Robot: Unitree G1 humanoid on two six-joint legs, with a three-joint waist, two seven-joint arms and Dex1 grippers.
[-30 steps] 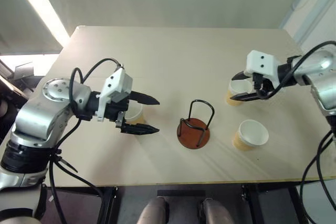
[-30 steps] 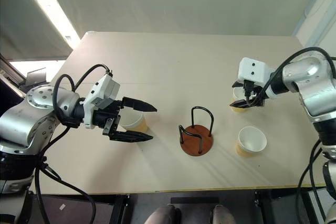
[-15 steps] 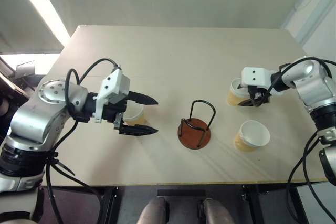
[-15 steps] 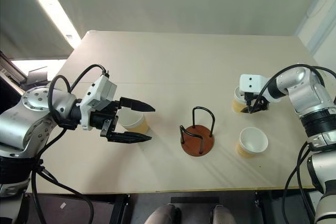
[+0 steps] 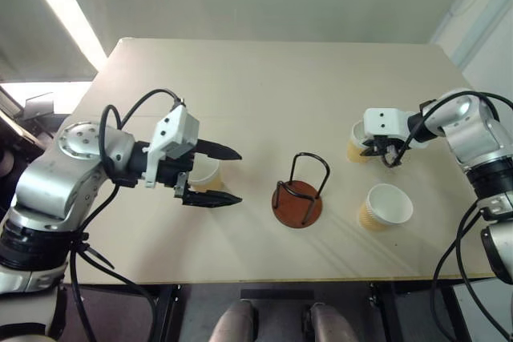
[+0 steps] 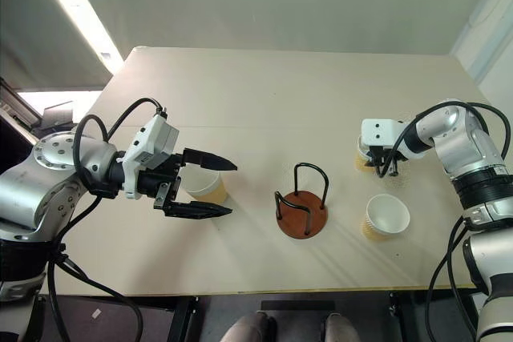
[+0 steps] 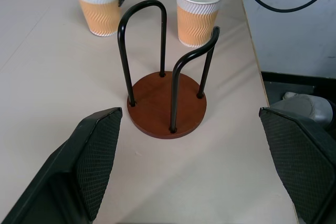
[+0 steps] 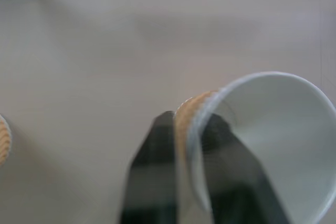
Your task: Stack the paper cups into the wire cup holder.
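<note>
the wire cup holder (image 5: 298,192) stands empty at the table's middle, so no cup is stacked yet. the right gripper (image 8: 190,129) is pinched on the wall of the far right cup (image 5: 357,142); the near right cup (image 5: 383,206) and left cup (image 6: 203,185) wait, the left gripper (image 5: 227,175) spread wide beside the latter.

We're seeing paper cups (image 7: 200,11) with a tan-orange wavy ripple pattern on the outside, plain white inside and white at the rim. The wire cup holder (image 5: 298,192) has a reddish-brown round base with glossy black wire loops. The counter (image 5: 264,94) is a pale beige, pretty much plain. The left tool (image 5: 215,175) has black fingers with a fine mesh texture on the pads, under a white housing; the right tool (image 5: 375,150) has black fingers and a white housing too.
</note>
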